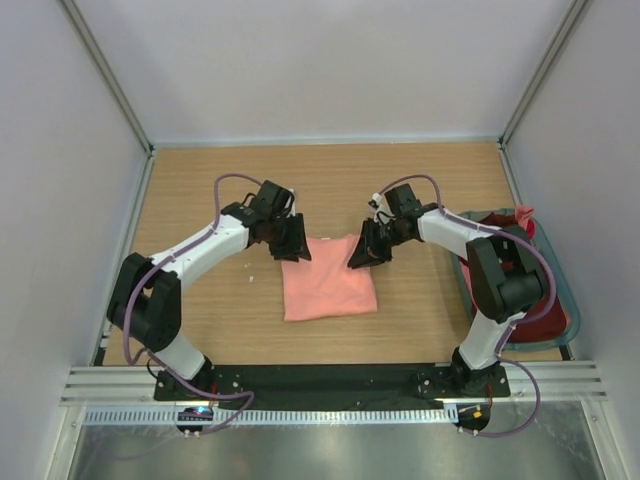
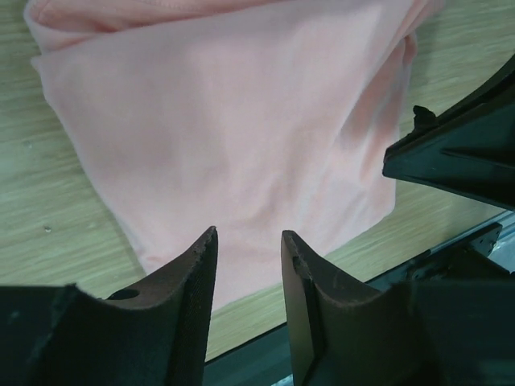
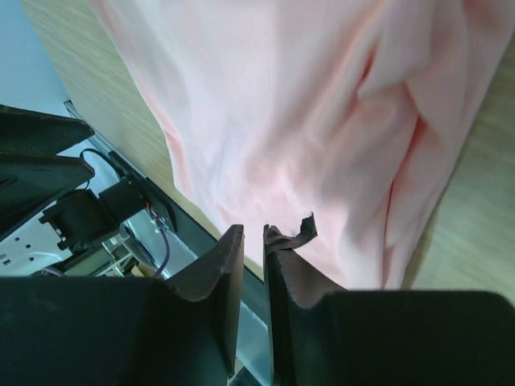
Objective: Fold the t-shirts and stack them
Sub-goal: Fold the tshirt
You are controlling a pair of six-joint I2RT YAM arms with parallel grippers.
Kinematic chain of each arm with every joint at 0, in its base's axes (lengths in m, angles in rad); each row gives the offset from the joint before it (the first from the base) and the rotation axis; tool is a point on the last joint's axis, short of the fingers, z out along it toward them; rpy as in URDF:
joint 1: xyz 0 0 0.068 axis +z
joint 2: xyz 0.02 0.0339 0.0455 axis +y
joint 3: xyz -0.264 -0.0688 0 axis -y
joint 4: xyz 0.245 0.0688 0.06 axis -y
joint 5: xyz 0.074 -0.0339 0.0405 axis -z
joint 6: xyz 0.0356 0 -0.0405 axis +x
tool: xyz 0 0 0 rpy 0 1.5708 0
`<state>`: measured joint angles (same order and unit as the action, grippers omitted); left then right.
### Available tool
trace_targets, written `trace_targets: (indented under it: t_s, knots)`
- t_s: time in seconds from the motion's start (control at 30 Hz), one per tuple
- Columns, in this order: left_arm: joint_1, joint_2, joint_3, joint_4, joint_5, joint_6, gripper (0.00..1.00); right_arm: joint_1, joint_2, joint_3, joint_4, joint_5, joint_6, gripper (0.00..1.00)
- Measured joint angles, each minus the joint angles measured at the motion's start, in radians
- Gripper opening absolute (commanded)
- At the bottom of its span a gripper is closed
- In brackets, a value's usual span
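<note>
One folded salmon-pink t-shirt (image 1: 328, 280), two hands — left hand (image 1: 294, 250) parted, empty; right hand (image 1: 361, 257) — cannot tell.

From above, the left end effector (image 1: 292, 248) and the right end effector (image 1: 361, 257) cover the far corners of the shirt (image 1: 328, 290), so whether either touches cloth there cannot be told. The right arm (image 1: 500, 275) hides much of the basket (image 1: 563, 285) and of the red cloth (image 1: 495, 220) in it; how many pieces lie there is unclear. A pale speck (image 1: 250, 281) on the table (image 1: 200, 190) is too small to name. Both wrist views cut the shirt off at the top edge. In the right wrist view, a dark scrap (image 3: 306, 228) at one fingertip cannot be made out.
</note>
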<state>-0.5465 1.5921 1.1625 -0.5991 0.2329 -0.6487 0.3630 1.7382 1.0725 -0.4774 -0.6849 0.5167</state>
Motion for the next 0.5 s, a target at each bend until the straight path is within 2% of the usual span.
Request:
trace_targets:
  t_s: [0.13, 0.27, 0.5]
  knots:
    - [0.029, 0.064, 0.023, 0.011, 0.011, 0.009, 0.36, -0.010, 0.090, 0.030, 0.089, -0.004, 0.065, 0.14]
    - [0.066, 0.129, 0.032, 0.012, 0.019, 0.021, 0.35, -0.038, 0.201, 0.101, 0.150, 0.004, 0.093, 0.11]
    - [0.125, 0.201, 0.048, 0.024, 0.023, 0.038, 0.34, -0.121, 0.312, 0.182, 0.191, 0.002, 0.108, 0.14]
